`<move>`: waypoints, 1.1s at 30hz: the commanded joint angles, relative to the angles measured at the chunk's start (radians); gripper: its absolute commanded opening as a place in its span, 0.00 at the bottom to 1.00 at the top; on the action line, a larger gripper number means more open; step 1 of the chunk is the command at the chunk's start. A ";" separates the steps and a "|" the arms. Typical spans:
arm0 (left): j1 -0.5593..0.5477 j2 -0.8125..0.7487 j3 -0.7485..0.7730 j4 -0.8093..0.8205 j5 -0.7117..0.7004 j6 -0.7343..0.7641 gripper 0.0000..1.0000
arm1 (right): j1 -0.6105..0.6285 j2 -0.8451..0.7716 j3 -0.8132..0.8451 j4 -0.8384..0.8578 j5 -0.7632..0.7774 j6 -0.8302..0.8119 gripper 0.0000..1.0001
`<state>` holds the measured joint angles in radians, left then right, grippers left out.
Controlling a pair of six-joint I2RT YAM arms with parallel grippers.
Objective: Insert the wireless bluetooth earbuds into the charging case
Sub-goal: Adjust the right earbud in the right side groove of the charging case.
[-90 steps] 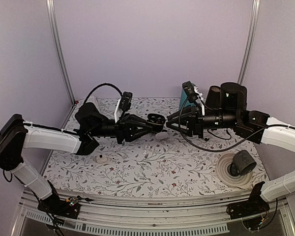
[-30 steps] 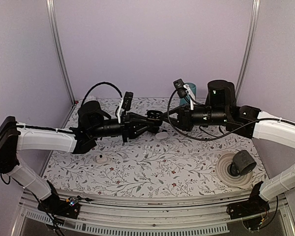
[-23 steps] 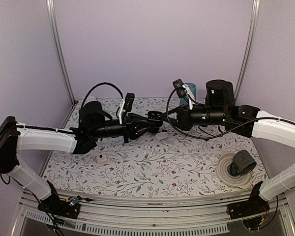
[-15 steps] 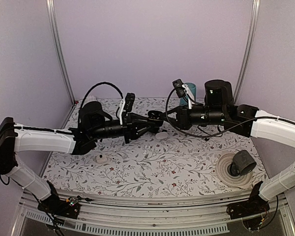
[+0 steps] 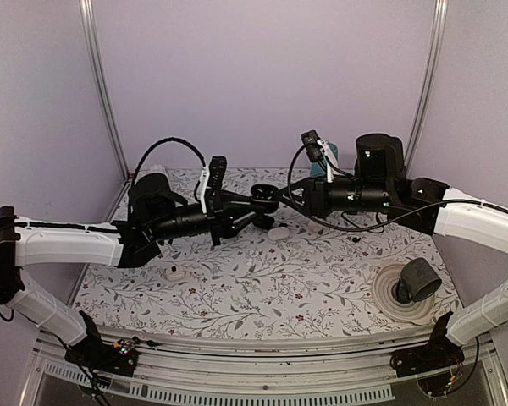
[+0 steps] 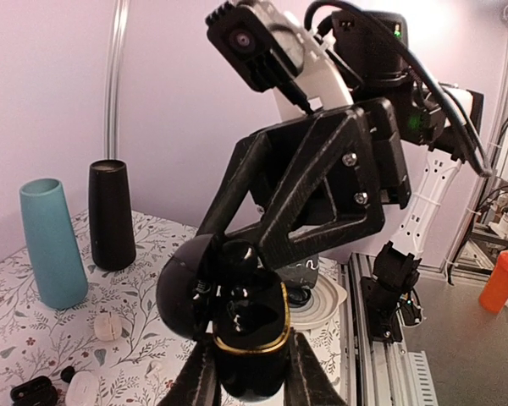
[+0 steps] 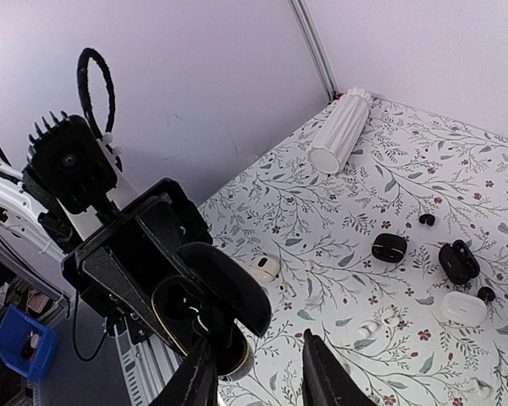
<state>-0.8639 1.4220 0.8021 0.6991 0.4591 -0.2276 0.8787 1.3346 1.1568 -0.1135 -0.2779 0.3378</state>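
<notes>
Upper centre of the top view: left end effector (image 5: 266, 203) clamped on an open, gold-rimmed black charging case (image 6: 247, 334), raised above the tabletop (image 5: 262, 288); right end effector (image 7: 258, 342) parted, just beside the case; loose earbuds (image 7: 426, 219) lie on the tabletop, right of the right-wrist frame.

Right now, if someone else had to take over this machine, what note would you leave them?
Left gripper: shut on the open black case, held in the air.
Right gripper: open at the case's mouth, nothing seen between its fingers.
On the table: loose buds, including a black earbud and a white earbud.
Done: cannot tell whether the held case is filled.
Left: seat the loose earbuds.
</notes>
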 commanded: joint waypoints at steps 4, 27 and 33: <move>-0.013 -0.035 -0.011 0.045 0.016 0.036 0.00 | -0.015 -0.048 0.010 -0.005 -0.016 0.028 0.42; -0.005 -0.009 0.016 0.027 0.126 0.047 0.00 | -0.025 -0.024 0.077 -0.051 -0.062 0.046 0.43; -0.003 0.002 0.028 0.023 0.168 0.038 0.00 | -0.025 -0.014 0.084 -0.069 -0.058 0.023 0.43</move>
<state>-0.8639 1.4139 0.8032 0.7124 0.5842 -0.1905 0.8570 1.3121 1.2091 -0.1654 -0.3279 0.3771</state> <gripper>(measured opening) 0.224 0.434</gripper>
